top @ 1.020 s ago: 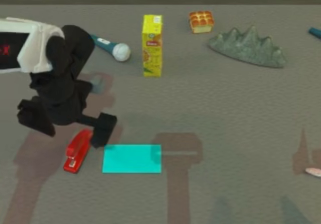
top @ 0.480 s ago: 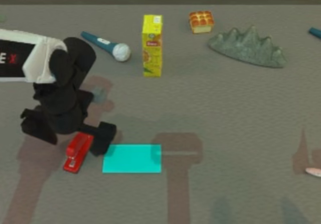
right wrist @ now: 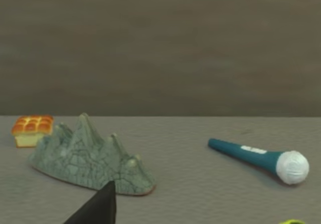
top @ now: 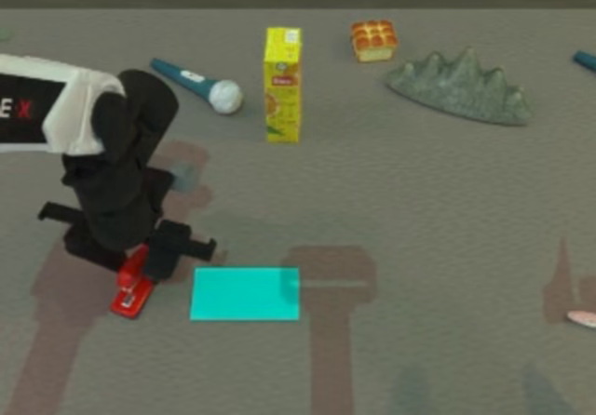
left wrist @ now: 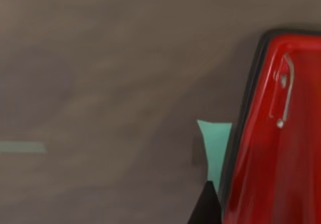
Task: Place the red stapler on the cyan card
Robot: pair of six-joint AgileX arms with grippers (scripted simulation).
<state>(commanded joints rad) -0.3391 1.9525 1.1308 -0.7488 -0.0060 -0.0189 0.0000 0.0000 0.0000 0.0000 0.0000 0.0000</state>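
Observation:
The red stapler [top: 130, 294] lies on the table just left of the cyan card [top: 245, 293], and only its near end shows from under my left arm. My left gripper [top: 137, 259] is down over the stapler's far half, its fingers drawn in against the sides. In the left wrist view the glossy stapler [left wrist: 281, 143] fills one side, with one dark fingertip [left wrist: 206, 206] tight against its edge and a sliver of the card [left wrist: 214, 143] behind. My right arm is out of the top view; its wrist view shows one fingertip [right wrist: 98, 209] with nothing near it.
Along the far side stand a yellow juice carton [top: 282, 84], a teal microphone [top: 200, 84], a small bread loaf [top: 373, 39] and a grey-green rock ornament [top: 461, 87]. A second teal microphone [right wrist: 261, 158] lies at the far right. A small pale object [top: 583, 317] sits at the right edge.
My left gripper has come down over the stapler and its fingers have drawn inward. The stapler has shifted slightly left. The card has not moved.

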